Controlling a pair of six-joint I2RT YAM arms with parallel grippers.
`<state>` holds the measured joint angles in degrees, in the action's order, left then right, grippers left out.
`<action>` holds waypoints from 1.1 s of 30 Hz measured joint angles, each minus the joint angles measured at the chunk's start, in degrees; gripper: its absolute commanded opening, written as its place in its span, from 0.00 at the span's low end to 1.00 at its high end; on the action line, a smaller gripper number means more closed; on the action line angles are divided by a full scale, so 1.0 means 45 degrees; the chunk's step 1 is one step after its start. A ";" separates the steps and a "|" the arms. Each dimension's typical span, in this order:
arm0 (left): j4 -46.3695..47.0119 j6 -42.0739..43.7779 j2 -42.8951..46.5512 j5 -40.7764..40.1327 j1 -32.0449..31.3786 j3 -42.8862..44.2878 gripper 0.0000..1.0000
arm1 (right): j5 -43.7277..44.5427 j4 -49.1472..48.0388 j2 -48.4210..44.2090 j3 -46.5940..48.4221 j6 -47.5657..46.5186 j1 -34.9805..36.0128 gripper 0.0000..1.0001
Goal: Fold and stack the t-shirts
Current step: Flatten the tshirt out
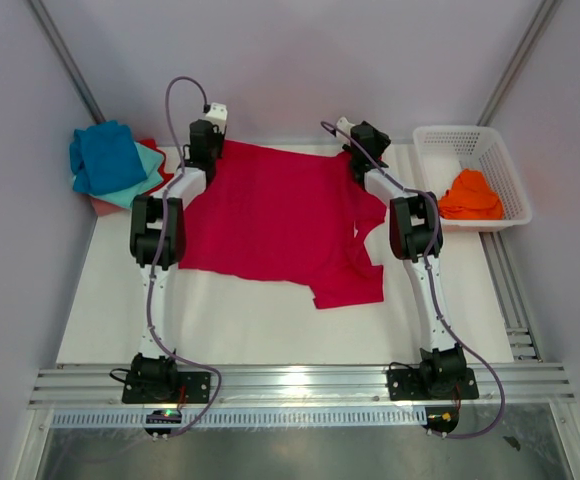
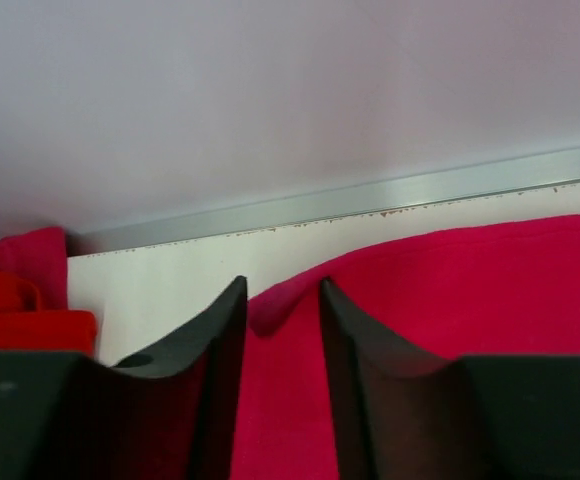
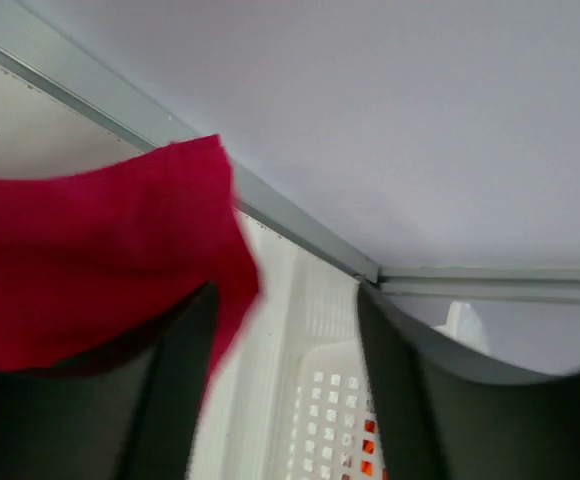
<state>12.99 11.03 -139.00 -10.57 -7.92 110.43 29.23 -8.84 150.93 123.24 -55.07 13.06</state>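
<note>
So the big crimson t-shirt [image 1: 270,220] is lying spread out on the white desk [image 1: 250,320] between the two arms. Its far edge sits close to the back rail, and one sleeve sticks out on the near right side.

The left arm's fingers [image 2: 220,340] are down at the shirt's far left corner. There's only a narrow gap between them, and a little bump of the hem sits in that gap rather than being clamped. The right arm's fingers [image 3: 170,380] are at the far right corner and stand a good bit wider. The corner of the cloth looks blurry and is draped over just one of them.

Off in the far left corner there's a pile with a blue tee [image 1: 105,155] on top of a teal one [image 1: 145,175], with some red cloth [image 2: 20,300] under that. On the right, the white basket [image 1: 470,130] has an orange tee [image 1: 470,195] in it.
</note>
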 measured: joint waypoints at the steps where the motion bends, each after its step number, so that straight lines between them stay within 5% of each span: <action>1: -0.0010 -0.0102 0.0000 0.0044 -0.0005 0.0000 0.68 | 0.0049 -0.0073 0.0053 0.0063 -0.0053 0.0000 0.89; 3: -0.0073 -0.0053 0.0000 0.0155 0.0005 0.0000 0.95 | 0.0151 -0.0151 0.0126 0.0092 -0.0063 0.0000 0.99; 5: -0.0112 -0.0223 0.0000 0.0233 0.0010 0.0000 0.99 | 0.0219 -0.0233 0.0175 0.0092 -0.0131 0.0000 0.99; 21: -0.0257 -0.0272 0.0219 -0.0175 -0.0068 -0.0248 0.99 | 0.1030 -0.2283 -0.0976 -0.1972 0.1209 0.0049 0.99; 33: -0.2370 -0.0068 0.3653 -0.0340 0.0117 -0.2050 0.99 | 0.1977 0.1977 -0.8714 -0.2633 0.6033 -0.0996 0.99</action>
<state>2.33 10.72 -122.56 -12.10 -7.40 101.21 38.13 0.05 111.72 111.39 -27.92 8.58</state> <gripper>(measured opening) 0.991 0.993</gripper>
